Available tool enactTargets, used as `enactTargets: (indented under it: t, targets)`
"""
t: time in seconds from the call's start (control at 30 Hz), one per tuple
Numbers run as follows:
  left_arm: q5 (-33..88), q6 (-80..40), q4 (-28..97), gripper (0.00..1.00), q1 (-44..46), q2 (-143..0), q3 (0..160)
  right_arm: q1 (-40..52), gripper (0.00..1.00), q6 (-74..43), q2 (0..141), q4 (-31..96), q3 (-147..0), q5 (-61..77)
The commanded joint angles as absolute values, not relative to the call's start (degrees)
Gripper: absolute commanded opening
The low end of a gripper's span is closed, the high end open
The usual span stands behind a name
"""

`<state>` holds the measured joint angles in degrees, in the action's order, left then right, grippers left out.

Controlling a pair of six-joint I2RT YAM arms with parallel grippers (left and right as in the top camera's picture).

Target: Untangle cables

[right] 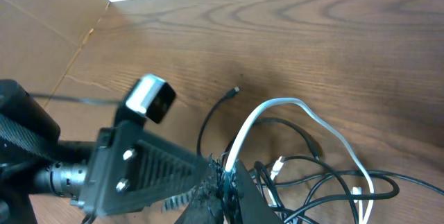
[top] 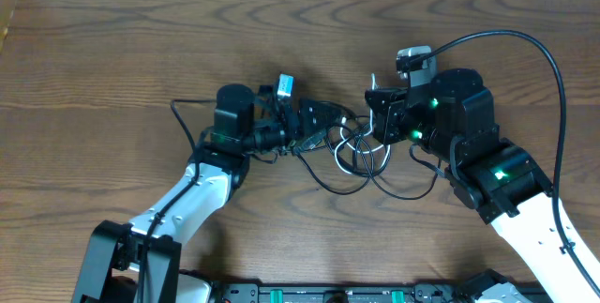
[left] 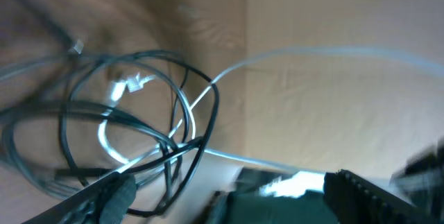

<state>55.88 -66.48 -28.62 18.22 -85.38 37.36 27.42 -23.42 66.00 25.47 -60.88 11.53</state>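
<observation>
Two black cables (right: 207, 121), one white cable (right: 298, 106); left end effector (top: 330, 123) spread; right end effector (right: 223, 182) pinching white cable.

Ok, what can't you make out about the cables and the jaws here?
- Overhead: which of the black cables crosses over which; the strands are too thin, and the jaws cover part of the knot.
- Left wrist: the crossings, smeared by blur; the open left jaws are cut off by the bottom edge.
- Right wrist: whether the shut right jaws pinch black strands besides the white cable; the fingertips hide it.
</observation>
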Motion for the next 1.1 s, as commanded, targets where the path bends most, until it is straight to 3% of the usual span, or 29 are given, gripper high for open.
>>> enactTargets:
  t: [0.0,0.2,0.37,0.67,0.9,1.07]
  targets:
    - [49.9,-87.7,-29.4,0.91,21.4,-85.1,37.6,27.0,0.01,-22.6,66.0,24.8,-61.2,10.7]
    - [40.8,-98.6,-31.0,0.91,29.1,-85.1,37.6,27.0,0.01,-22.6,66.0,24.6,-61.2,10.6]
    - [39.3,-110.6,-31.0,0.83,31.3,-85.1,37.6,27.0,0.02,-22.6,66.0,25.1,-61.2,10.6]
    - [35.7,-116.9,-31.0,0.76,32.4,-85.1,37.6,27.0,0.02,-22.6,66.0,25.8,-61.2,10.6]
    - [31.4,-119.1,-31.1,0.54,34.5,-85.1,37.6,27.0,0.02,-22.7,66.0,26.2,-61.2,10.7]
    - [27.1,-119.1,-31.2,0.54,38.1,-85.1,37.6,27.0,0.02,-22.6,66.0,26.2,-61.2,10.7]
